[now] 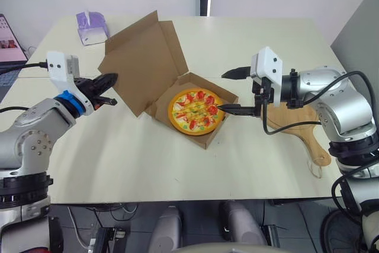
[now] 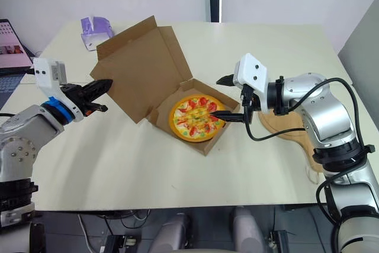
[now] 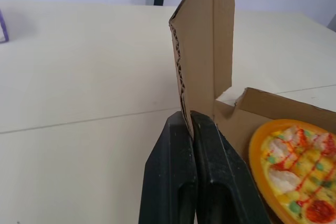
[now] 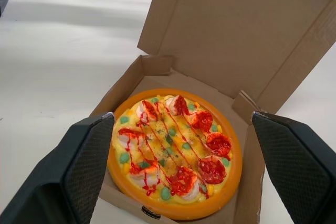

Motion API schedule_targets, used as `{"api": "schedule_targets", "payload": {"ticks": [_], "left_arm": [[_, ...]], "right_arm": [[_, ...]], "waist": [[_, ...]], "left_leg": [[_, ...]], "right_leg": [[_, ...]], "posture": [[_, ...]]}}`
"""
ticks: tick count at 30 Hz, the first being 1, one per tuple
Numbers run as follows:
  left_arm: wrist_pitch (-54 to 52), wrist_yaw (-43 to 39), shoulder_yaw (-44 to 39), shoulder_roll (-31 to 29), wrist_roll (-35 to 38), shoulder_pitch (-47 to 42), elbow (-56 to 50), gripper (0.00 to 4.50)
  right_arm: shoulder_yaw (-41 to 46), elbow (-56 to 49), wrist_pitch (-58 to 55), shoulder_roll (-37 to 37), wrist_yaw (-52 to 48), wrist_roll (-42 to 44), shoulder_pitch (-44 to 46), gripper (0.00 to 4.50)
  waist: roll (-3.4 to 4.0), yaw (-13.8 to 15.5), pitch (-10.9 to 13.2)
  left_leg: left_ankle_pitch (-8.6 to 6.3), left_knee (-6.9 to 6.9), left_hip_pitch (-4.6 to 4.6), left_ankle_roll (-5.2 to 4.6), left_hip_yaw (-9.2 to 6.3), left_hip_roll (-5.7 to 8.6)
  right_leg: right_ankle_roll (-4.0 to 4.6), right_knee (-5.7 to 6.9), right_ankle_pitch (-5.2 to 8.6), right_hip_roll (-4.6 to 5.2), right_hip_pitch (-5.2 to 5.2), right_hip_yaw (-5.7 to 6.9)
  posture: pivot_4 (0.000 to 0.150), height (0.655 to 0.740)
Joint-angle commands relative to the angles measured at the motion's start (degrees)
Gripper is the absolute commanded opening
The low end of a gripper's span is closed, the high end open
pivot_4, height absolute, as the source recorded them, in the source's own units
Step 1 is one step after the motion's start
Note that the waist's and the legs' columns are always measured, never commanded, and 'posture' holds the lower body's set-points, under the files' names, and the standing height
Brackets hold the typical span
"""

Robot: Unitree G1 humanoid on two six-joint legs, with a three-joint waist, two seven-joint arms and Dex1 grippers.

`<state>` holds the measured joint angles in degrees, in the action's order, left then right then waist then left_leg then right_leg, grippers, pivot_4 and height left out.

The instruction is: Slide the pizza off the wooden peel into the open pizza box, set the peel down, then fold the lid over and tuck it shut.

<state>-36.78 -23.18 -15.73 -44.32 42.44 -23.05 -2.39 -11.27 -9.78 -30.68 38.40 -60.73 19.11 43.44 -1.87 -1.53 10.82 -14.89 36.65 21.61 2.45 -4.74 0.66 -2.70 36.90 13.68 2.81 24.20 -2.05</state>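
— Now, head camera first: where's the pizza?
— In the box, with the lid leaning back open. The right gripper is spread wide, one fingertip over the pizza's rim, and the peel lies flat behind it.
— And the left gripper?
— Its tips are at the lid's free edge.
— Left wrist camera?
— Fingers nearly pressed together, cardboard edge right at their tips. Pinched or not, I can't tell.
— Right wrist camera?
— Fingers far apart, with the pizza squarely between them.
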Motion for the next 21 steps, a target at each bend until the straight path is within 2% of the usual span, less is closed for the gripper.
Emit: {"api": "schedule_targets", "payload": {"ticks": [1, 6, 12, 21], "left_arm": [[6.5, 0.7, 1.4, 2.2, -6.7, -0.6, -1.9, 0.01], [10.1, 6.4, 2.1, 8.4, -13.0, -0.9, -4.9, 0.01], [7.8, 14.9, 2.7, 14.3, -18.5, -1.7, -10.0, 0.01], [7.2, 19.7, 5.1, 18.8, -25.5, -3.0, -11.5, 0.01]], "right_arm": [[2.7, 0.5, 1.6, 0.1, 1.5, -0.6, -0.1, 4.5], [3.1, 4.3, 4.2, 0.3, 2.3, -2.3, -0.6, 4.5], [3.6, 14.1, 9.4, 0.4, 3.1, -5.6, 1.1, 4.5], [4.0, 24.5, 15.1, -0.1, 2.1, -7.8, 4.2, 4.5]], "waist": [[0.0, 0.0, 0.0], [-0.02, 0.2, 0.0], [-0.03, 0.2, 0.0], [-0.04, 0.0, 0.0]], "left_leg": [[0.0, 0.03, 0.08, 0.0, -0.03, -0.12], [0.0, 0.14, 0.21, 0.0, -0.06, -0.13], [0.0, 0.26, 0.25, 0.0, -0.03, -0.08], [0.0, 0.26, 0.23, 0.0, -0.03, 0.29]], "right_leg": [[-0.01, -0.01, -0.01, 0.0, 0.05, 0.01], [-0.12, -0.04, -0.08, 0.09, 0.06, -0.01], [-0.28, -0.04, -0.18, 0.14, 0.03, -0.06], [-0.29, 0.0, -0.2, 0.13, 0.04, -0.1]], "posture": [[0.15, 0.74], [0.15, 0.74], [0.15, 0.74], [0.15, 0.74]]}}
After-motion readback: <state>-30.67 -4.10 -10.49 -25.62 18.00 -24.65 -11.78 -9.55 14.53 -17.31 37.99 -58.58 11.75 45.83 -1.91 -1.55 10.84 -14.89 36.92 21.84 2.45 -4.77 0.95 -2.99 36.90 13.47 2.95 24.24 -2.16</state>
